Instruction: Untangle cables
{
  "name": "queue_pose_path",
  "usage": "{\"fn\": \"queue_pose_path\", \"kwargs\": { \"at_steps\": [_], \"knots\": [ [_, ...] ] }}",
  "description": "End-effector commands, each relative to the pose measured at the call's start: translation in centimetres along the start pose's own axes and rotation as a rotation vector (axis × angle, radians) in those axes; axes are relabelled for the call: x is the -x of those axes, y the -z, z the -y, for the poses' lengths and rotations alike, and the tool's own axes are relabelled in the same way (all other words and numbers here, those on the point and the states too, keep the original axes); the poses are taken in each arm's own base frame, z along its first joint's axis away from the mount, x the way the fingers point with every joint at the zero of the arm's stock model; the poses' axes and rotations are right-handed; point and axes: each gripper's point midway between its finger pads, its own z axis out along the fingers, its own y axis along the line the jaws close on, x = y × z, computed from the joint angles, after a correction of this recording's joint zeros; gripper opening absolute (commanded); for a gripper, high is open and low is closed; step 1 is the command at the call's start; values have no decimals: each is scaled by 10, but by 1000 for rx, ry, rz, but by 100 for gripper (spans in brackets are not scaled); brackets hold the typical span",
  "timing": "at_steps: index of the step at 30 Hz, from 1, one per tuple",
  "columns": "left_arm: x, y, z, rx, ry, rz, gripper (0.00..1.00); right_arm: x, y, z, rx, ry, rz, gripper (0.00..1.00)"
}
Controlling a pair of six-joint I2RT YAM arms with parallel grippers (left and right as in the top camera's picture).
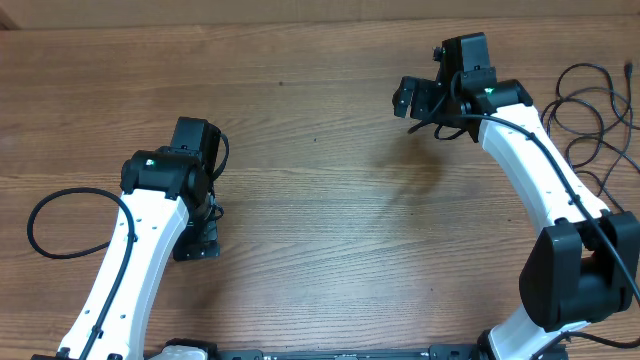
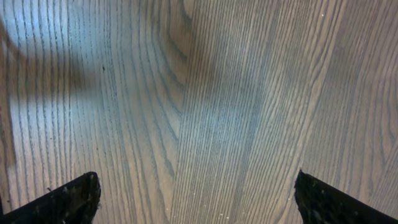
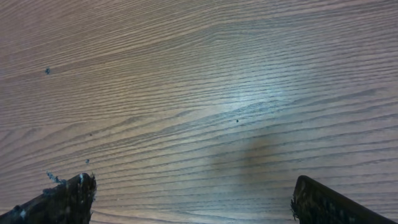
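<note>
The cables (image 1: 586,67) are thin black cords lying in loose crossing loops at the table's far right edge; part of them runs behind the right arm and out of frame. My right gripper (image 1: 411,103) hovers open at the back of the table, well left of the cables and pointing away from them. In the right wrist view that gripper (image 3: 193,199) has its jaws wide apart over bare wood. My left gripper (image 1: 197,243) hovers at the left side, open. The left wrist view likewise shows this gripper (image 2: 196,199) with only wood grain between its tips.
The wooden table (image 1: 320,200) fills the overhead view. A thick black wire (image 1: 40,215) fixed to the left arm loops out over the table at the far left. The right arm's white links (image 1: 530,160) cross in front of the cords.
</note>
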Motion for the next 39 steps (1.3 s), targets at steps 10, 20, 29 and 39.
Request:
{"fn": "queue_pose_path", "kwargs": {
  "at_steps": [10, 20, 29, 39],
  "knots": [
    [4, 7, 3, -30, 0, 9, 100, 0, -2, 4, -12, 0, 2, 100],
    [13, 5, -24, -75, 8, -2, 100, 0, -2, 4, -12, 1, 2, 100],
    [12, -45, -23, -393, 27, -27, 100, 0, -2, 4, -12, 1, 2, 100],
    [-13, 38, 51, -1350, -550, 240, 100, 0, -2, 4, -13, 0, 2, 100]
  ]
}}
